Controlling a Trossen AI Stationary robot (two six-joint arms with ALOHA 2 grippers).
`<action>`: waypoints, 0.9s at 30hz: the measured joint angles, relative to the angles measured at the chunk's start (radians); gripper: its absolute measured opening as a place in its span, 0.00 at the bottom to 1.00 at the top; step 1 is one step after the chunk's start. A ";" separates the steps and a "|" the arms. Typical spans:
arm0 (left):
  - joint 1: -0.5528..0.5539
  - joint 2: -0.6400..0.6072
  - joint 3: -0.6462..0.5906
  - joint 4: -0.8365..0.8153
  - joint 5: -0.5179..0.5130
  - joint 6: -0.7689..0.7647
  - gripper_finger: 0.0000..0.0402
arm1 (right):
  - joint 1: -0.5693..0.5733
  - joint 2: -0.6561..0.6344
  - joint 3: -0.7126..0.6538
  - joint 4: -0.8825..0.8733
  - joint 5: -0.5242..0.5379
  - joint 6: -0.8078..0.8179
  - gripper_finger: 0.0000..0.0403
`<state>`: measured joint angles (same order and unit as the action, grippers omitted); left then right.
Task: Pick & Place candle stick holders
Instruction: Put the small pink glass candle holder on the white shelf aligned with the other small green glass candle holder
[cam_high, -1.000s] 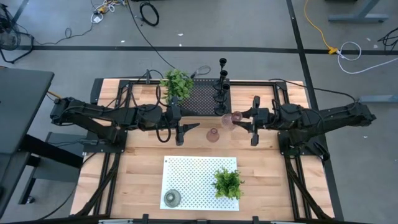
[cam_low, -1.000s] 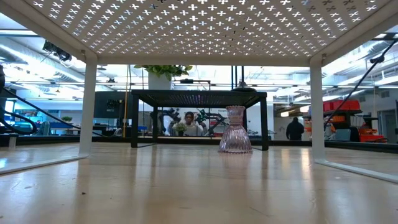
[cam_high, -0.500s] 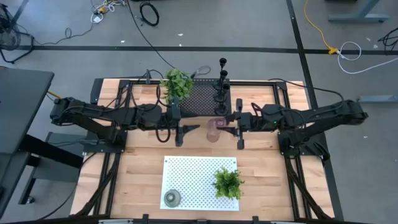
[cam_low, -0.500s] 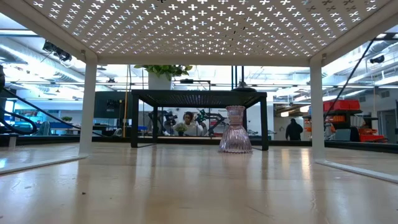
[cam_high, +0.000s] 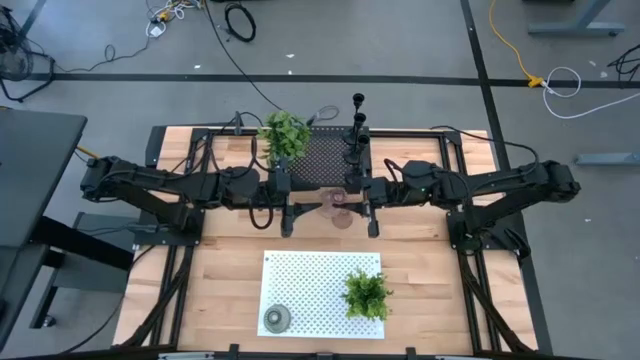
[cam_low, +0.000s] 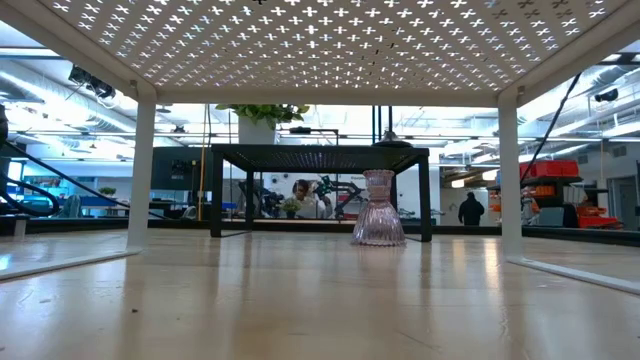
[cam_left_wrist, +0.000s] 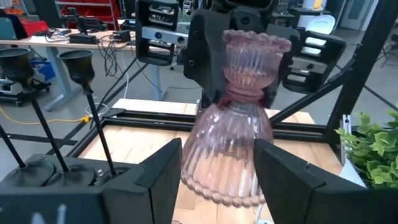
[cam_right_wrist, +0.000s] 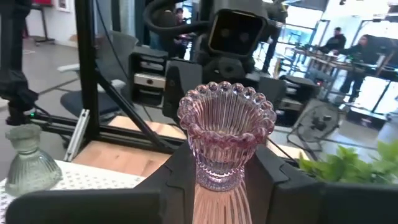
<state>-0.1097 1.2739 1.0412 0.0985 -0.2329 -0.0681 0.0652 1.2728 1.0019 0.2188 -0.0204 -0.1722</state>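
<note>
Right claw (cam_right_wrist: 227, 177) grips the ribbed pink glass holder (cam_right_wrist: 226, 134) by its neck; left claw (cam_left_wrist: 217, 177) stands apart around its flared base

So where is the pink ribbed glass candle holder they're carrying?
High view: the pink ribbed glass holder hangs mid-table between both arms, just in front of the black mesh rack, gripped at its neck by the right gripper.

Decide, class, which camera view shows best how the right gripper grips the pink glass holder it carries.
The left wrist view: the right gripper clamps the narrow neck of the pink holder, both fingers plain. The right wrist view shows only its rim between the fingers. The high view gives a small pink patch; the low view shows only another pink holder.
</note>
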 joint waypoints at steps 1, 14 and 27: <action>0.000 0.000 0.000 0.001 0.000 0.000 0.50 | -0.004 0.005 0.003 0.002 -0.003 0.001 0.22; 0.000 0.002 0.000 -0.012 0.002 -0.006 0.65 | -0.031 0.108 0.078 0.021 -0.013 -0.036 0.22; 0.001 0.000 0.002 -0.014 -0.010 0.001 0.73 | -0.039 0.127 0.132 0.028 -0.080 -0.050 0.22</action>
<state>-0.1089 1.2736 1.0432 0.0842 -0.2432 -0.0668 0.0257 1.3997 1.1339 0.2465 -0.1005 -0.2222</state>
